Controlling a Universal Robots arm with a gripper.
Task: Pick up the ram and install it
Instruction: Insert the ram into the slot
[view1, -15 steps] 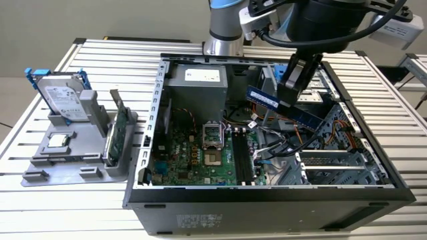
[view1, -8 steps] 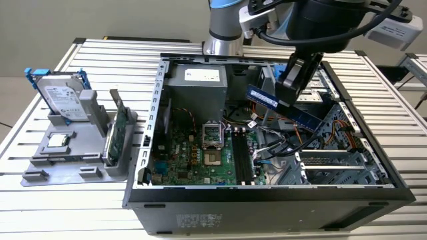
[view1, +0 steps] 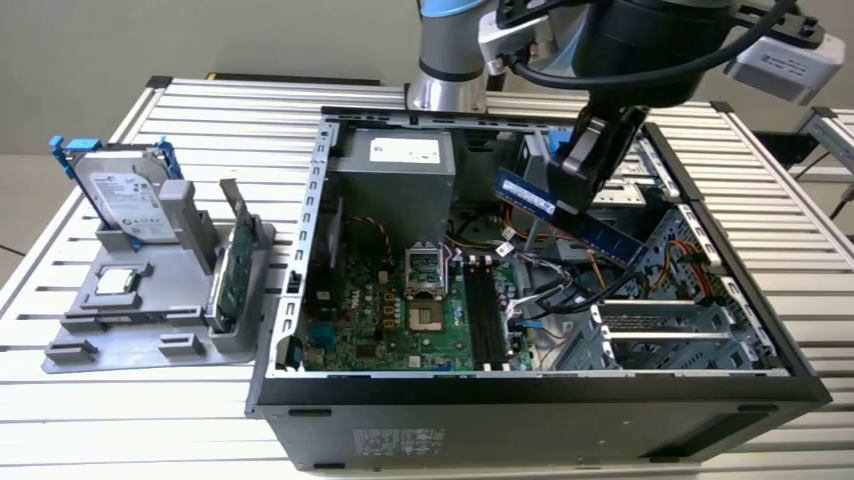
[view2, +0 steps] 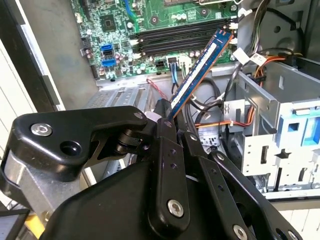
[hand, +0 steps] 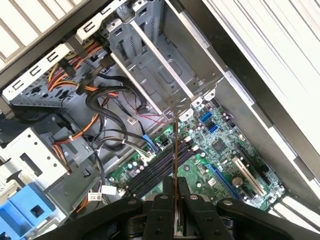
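My gripper (view1: 571, 185) is shut on the ram (view1: 567, 215), a slim blue-green stick held tilted above the inside of the open computer case (view1: 287, 300). In the second wrist view the ram (view2: 200, 67) slants out from the gripper (view2: 165, 116) toward the black memory slots (view2: 180, 37) on the green motherboard. The first wrist view looks along the stick edge-on, so the ram (hand: 176, 150) appears as a thin line rising from the gripper (hand: 176, 200) over the slots (hand: 160, 167). The ram hangs above the slots (view1: 483, 315), not touching them.
Bundled cables (view1: 561, 285) and metal drive cages (view1: 667, 320) crowd the case to the exterior view's right of the slots. The grey power supply (view1: 394, 165) sits at the back. On the table at the exterior view's left, a grey holder (view1: 147, 330) carries a hard drive (view1: 127, 195) and an expansion card (view1: 238, 270).
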